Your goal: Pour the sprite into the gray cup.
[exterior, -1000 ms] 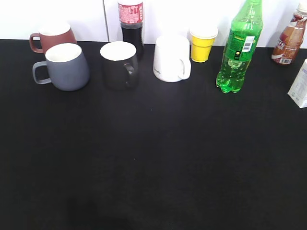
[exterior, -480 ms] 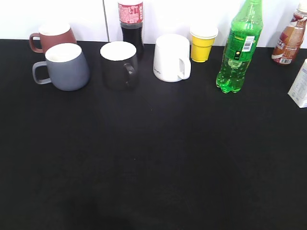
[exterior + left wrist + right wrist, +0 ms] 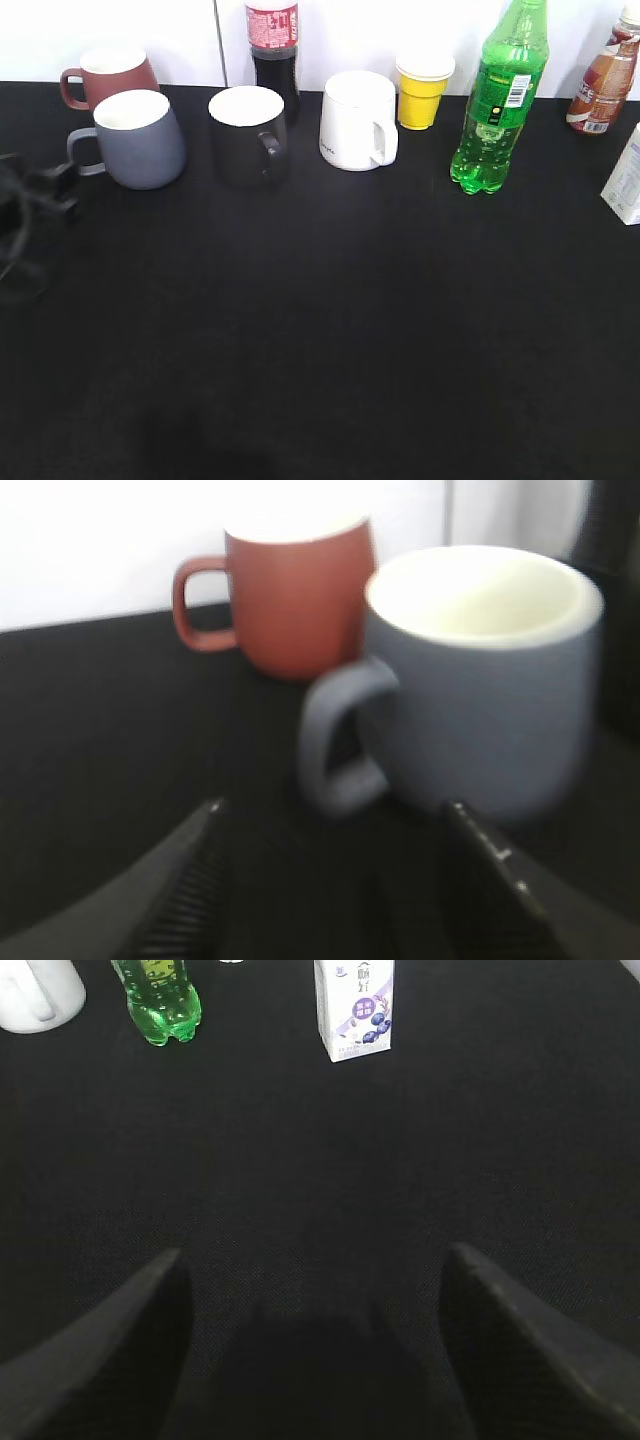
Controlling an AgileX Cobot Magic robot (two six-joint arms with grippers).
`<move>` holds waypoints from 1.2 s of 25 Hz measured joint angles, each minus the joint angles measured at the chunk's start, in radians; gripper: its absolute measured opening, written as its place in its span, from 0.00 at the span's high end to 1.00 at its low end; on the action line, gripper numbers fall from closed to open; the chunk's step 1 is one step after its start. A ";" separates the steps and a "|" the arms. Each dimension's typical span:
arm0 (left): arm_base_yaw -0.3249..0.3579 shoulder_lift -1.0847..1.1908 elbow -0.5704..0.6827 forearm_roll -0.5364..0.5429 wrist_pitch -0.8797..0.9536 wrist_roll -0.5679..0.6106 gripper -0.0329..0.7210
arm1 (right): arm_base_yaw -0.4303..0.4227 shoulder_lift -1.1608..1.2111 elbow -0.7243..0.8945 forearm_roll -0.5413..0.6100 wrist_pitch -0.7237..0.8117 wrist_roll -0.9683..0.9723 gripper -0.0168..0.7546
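With both arms' jaws spread and empty, the tall translucent green plastic bottle (image 3: 498, 105) looks heavy, slick, best gripped mid-label

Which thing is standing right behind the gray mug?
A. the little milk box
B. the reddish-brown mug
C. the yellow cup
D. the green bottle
B: the reddish-brown mug stands just behind the gray mug at the table's back left, as the left wrist view also shows, while the yellow cup and green bottle stand far off to the right.
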 joint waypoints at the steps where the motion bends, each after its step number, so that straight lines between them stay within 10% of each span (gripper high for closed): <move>1: 0.000 0.042 -0.043 -0.011 -0.006 0.000 0.34 | 0.000 0.000 0.000 0.000 0.000 0.000 0.22; 9: 0.000 0.272 -0.311 -0.059 0.004 0.000 0.56 | 0.000 0.000 0.000 0.002 0.000 0.000 0.22; 12: 0.000 0.317 -0.361 -0.061 0.011 0.004 0.86 | 0.000 0.000 0.000 0.002 0.000 0.000 0.22; 26: 0.000 -0.345 0.100 0.058 0.114 -0.019 0.87 | 0.000 0.000 -0.006 0.012 -0.012 0.000 0.22; 30: -0.005 -0.370 0.113 0.121 0.145 -0.044 0.87 | 0.000 0.117 0.052 -0.001 -0.580 -0.002 0.22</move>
